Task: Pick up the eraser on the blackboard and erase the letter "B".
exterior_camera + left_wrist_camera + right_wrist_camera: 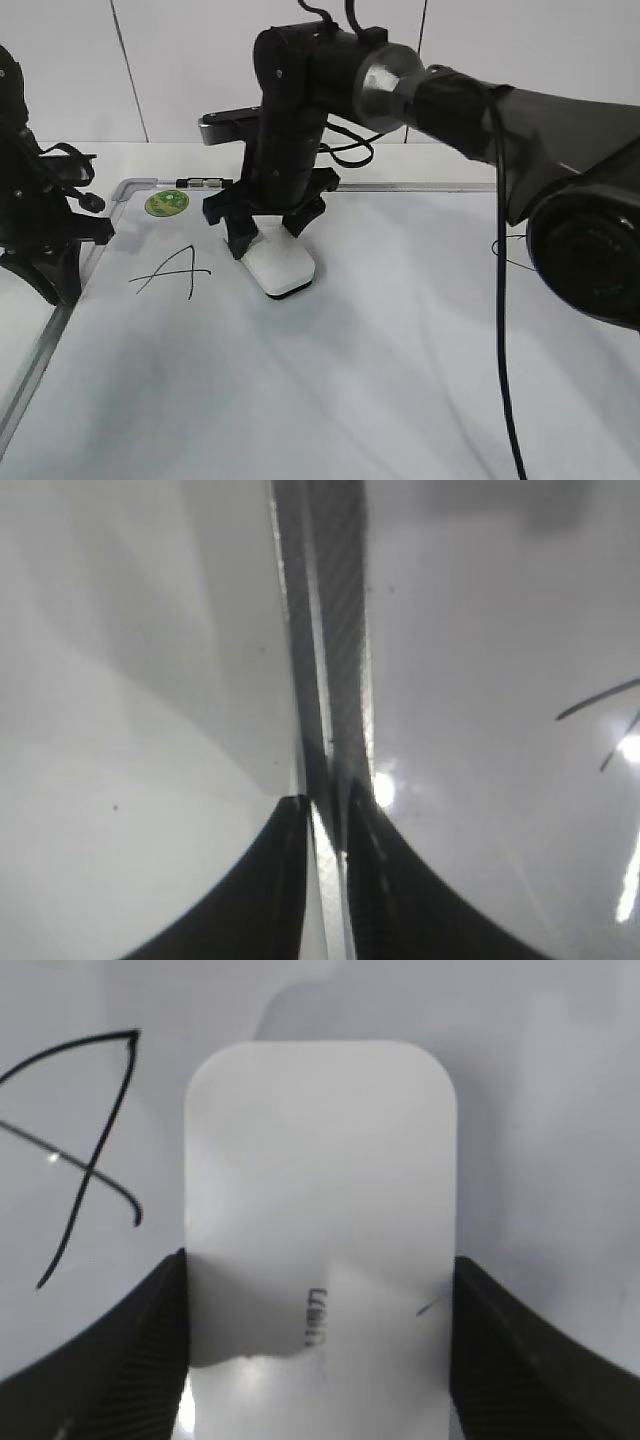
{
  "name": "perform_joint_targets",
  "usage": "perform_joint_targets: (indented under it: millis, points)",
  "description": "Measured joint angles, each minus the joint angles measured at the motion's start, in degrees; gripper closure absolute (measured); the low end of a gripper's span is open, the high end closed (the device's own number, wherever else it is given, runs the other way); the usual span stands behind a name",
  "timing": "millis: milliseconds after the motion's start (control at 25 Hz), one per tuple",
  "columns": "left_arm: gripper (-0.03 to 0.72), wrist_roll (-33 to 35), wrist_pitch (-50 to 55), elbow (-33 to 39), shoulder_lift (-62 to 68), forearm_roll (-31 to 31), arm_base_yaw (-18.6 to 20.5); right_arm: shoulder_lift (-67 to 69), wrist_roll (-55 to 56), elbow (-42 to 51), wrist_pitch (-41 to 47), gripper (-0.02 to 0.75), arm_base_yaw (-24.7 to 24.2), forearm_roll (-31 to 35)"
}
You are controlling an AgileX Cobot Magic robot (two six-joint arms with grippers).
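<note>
Right gripper (318, 1360) clamps eraser (320, 1220) beside "A" (172, 270); "B" seemingly hidden.

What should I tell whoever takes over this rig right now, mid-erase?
Right end effector: shut on the eraser, holding it flat on the blackboard just right of the letter "A".
Left end effector: fingers closed on the board's left frame edge, holding the board steady.
Done: eraser grasped and placed where a "B" would sit; no "B" is visible, though it may be hidden under the eraser.
Left: lift the eraser, check for leftover strokes, wipe again if needed.
</note>
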Motion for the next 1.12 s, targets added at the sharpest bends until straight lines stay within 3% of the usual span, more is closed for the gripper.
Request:
perform_joint_targets:
  millis: [240,440,760,1120]
  points:
    - [0.578,0.00,0.14,0.00,0.00,0.00,0.00,0.10,0.91,-0.14,-1.16,0.209,-5.89,-0.35]
    - [0.579,0.00,0.18,0.00,0.00,0.00,0.00,0.10,1.25,-0.14,-1.29,0.209,-6.92,-0.93]
    - [0.578,0.00,0.56,0.00,0.00,0.00,0.00,0.10,1.03,-0.18,-1.71,0.209,-2.49,-4.02]
    - [0.578,0.00,0.71,0.00,0.00,0.08,0.00,0.10,0.70,-0.18,-1.84,0.209,3.56,-3.20]
